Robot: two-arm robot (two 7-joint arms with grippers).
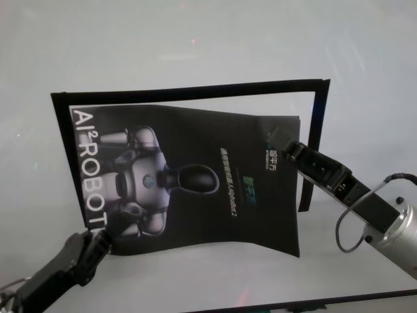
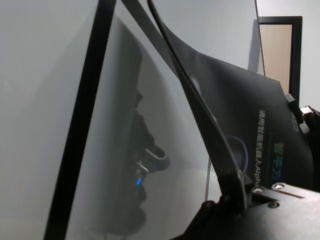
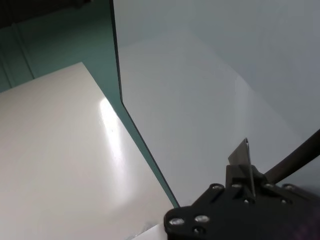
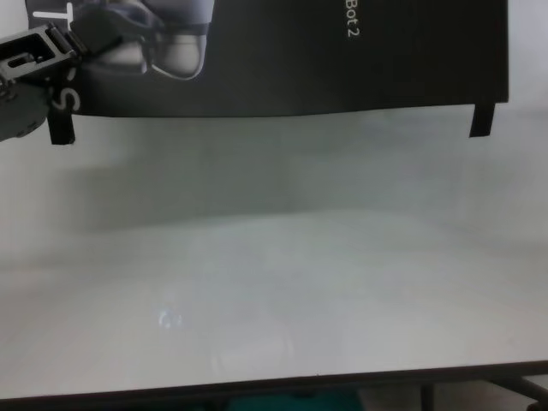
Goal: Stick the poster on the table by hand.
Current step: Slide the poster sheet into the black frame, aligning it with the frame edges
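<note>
Head view first: the table (image 1: 195,39), wide and pale, fills nearly everything I see, its thin dark edge running along the bottom. Over it I'm holding the poster (image 1: 215,189), a big glossy black sheet with the silver-grey robot figure on its left half and white lettering down its left edge. It sits skewed, its right side bowed and wavy. Chest view shows its lower edge clear of the tabletop, a soft shadow spread underneath. Behind and around the sheet run the black tape strips (image 1: 189,91): one long strip across the top, one down the right side beyond the poster's right edge, one down the left. In the chest view two short tape ends (image 4: 482,120) hang below the sheet's bottom corners.

My right gripper (image 1: 287,145) reaches in from the lower right, jaws pinching the poster's upper right edge. My left gripper (image 1: 104,229) comes up from the lower left, jaws clamped on the lower left corner, right by the lettering. Left wrist view shows the sheet curving away, edge-on, with the right gripper at its far edge.
</note>
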